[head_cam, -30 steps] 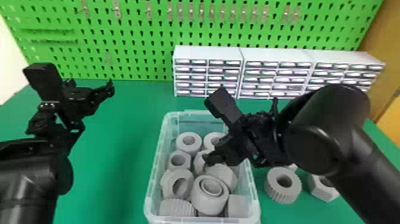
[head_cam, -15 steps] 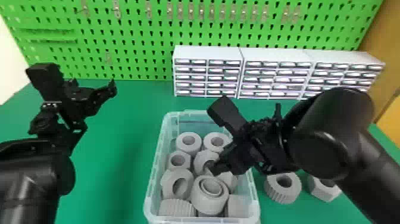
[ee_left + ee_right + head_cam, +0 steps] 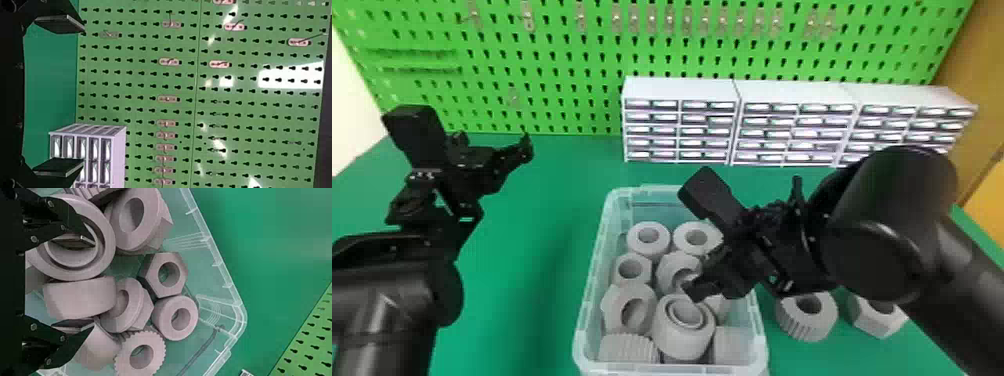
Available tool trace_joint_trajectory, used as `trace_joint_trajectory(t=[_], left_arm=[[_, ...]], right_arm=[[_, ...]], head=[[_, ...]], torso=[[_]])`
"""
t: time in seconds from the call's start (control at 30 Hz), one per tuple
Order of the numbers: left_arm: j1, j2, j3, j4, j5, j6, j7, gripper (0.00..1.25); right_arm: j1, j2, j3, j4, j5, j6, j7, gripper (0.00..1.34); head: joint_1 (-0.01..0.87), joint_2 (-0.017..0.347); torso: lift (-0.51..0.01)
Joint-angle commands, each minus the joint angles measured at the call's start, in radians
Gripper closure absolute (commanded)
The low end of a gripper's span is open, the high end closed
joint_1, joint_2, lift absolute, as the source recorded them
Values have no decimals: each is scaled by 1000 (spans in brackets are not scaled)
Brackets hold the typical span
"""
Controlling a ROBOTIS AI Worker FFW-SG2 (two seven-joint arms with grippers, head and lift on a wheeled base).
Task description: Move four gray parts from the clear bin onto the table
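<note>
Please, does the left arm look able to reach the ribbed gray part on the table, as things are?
Probably not: between the left tool and the ribbed part are the bin and the right arm.

Bright, soft light whitens the tops of the drawer cabinets [image 3: 682, 90] in the head view, where a dim, diffuse shadow lies on the desk [image 3: 532, 300] left of the clear bin [image 3: 590, 285]. Hard white glare patches the pegboard [image 3: 133, 84] in the left wrist view; in the right wrist view, gentle shading rounds the gray parts [image 3: 80, 299], their gaps darker.
</note>
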Motion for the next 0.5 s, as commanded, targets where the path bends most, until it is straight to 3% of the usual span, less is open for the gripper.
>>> trace_joint_trajectory(t=[0.0, 0.47], left_arm=[[-2, 0, -14, 6, 0, 0, 0, 91], [-8, 2, -30, 15, 0, 2, 0, 94]], right_arm=[[-8, -7, 16, 0, -8, -5, 0, 535], [-28, -13, 47, 9, -28, -15, 0, 535]], head=[[686, 26], [686, 26]], torso=[[-50], [-50]])
